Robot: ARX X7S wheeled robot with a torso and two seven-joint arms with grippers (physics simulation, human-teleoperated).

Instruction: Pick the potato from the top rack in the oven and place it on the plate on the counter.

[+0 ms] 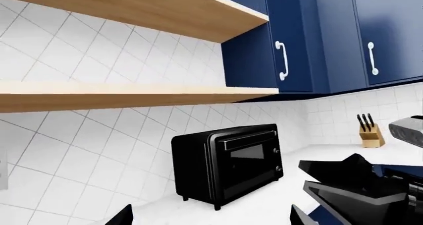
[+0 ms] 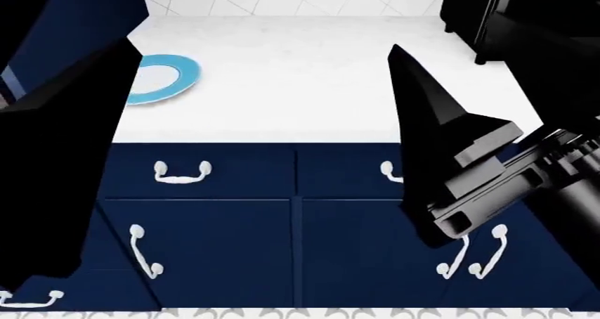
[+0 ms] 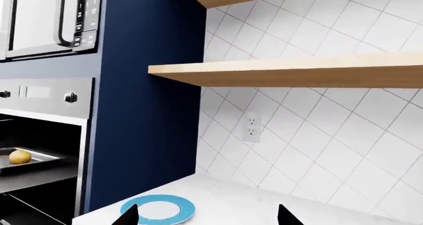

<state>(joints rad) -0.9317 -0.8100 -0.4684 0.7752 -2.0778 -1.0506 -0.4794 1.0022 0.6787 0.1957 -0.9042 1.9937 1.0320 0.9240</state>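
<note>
Small yellow-tan potato (image 3: 19, 156) sitting on the dark grey metal top rack (image 3: 39, 161) inside the open black oven (image 3: 41, 150), both hands empty.

The round plate with the light-blue rim and white centre (image 2: 161, 79) is lying flat on the white marbled stone surface (image 2: 300, 80) just beside the oven's tall navy side panel (image 3: 145, 96), well apart from the potato. The left hand (image 1: 210, 216) is showing two spread fingertips pointed toward the black boxy countertop appliance (image 1: 228, 163); the right hand (image 3: 206, 216) is likewise spread, held up well short of the plate. A wooden knife block (image 1: 371, 134) is standing farther along the surface.
</note>
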